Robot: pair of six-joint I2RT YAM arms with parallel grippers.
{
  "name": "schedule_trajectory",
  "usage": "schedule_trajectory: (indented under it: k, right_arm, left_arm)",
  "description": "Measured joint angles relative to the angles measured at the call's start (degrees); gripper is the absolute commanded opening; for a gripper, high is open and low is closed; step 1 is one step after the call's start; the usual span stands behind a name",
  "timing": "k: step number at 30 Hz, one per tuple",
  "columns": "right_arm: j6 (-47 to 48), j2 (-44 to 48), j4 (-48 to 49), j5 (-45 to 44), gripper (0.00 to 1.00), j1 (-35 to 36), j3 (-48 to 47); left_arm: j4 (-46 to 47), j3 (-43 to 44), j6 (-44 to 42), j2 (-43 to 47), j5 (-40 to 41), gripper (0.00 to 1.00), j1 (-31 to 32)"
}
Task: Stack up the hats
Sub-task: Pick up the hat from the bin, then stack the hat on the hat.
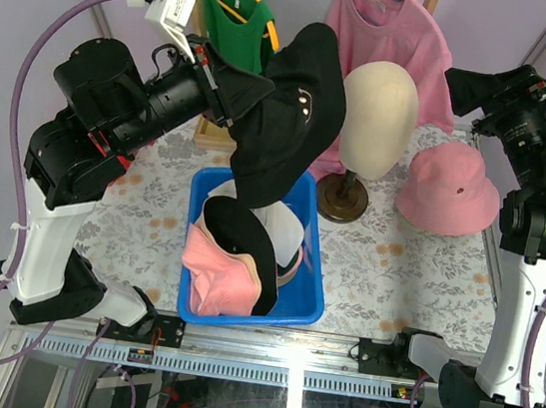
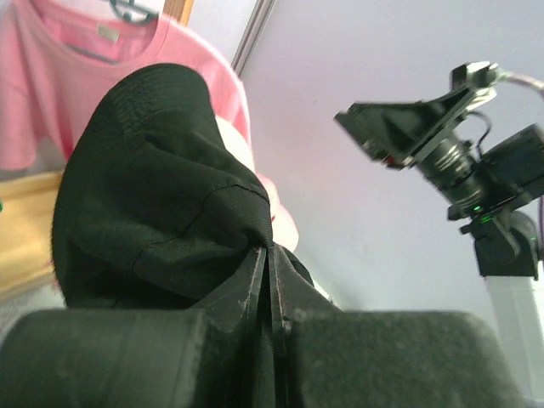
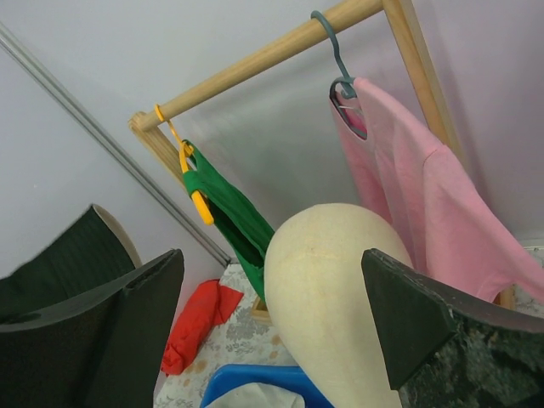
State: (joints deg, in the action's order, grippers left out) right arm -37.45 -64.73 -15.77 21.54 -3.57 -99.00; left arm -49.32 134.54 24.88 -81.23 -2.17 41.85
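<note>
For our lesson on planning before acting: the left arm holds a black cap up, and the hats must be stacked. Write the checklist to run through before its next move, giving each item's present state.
1. Left gripper shut on the black cap: ok.
2. Cap clear of the blue bin: cannot tell; its lower edge hangs over the hats inside.
3. Stack base ready: ok; the pink bucket hat sits crown up on the table, nothing on it.
4. Straight path to that hat: not ok; the mannequin head stands between.
5. Right gripper open and empty: ok.
</note>
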Motion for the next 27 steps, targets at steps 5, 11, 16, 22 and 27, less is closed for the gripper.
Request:
schedule_trajectory:
  k: [5, 11, 16, 22, 27]
  right_arm:
    - [-1.40, -0.79, 0.07, 1.68, 0.93, 0.00, 0.02]
    - [-8.15, 0.24, 7.02, 6.82, 0.93, 0.00, 3.39]
    - [-14.53, 0.68, 12.87, 10.25, 0.93, 0.48, 7.63]
    - [-18.88, 0.90, 16.31, 12.61, 0.93, 1.79, 10.67]
    - [-22.64, 1.44, 20.13, 13.94, 0.93, 3.19, 12.87]
  left_arm:
    - [7.34, 0.00, -0.13, -1.46, -1.60, 0.00, 0.00]
    - [13.14, 0.92, 0.96, -5.11, -5.42, 0.00, -0.74]
    - [16.85, 0.94, 4.15, -6.60, -10.03, 0.00, -2.75]
    - [23.34, 0.94, 9.16, -7.54, -15.67, 0.00, -4.90]
    - [28.72, 0.94, 13.29, -9.46, -19.74, 0.00, -5.86]
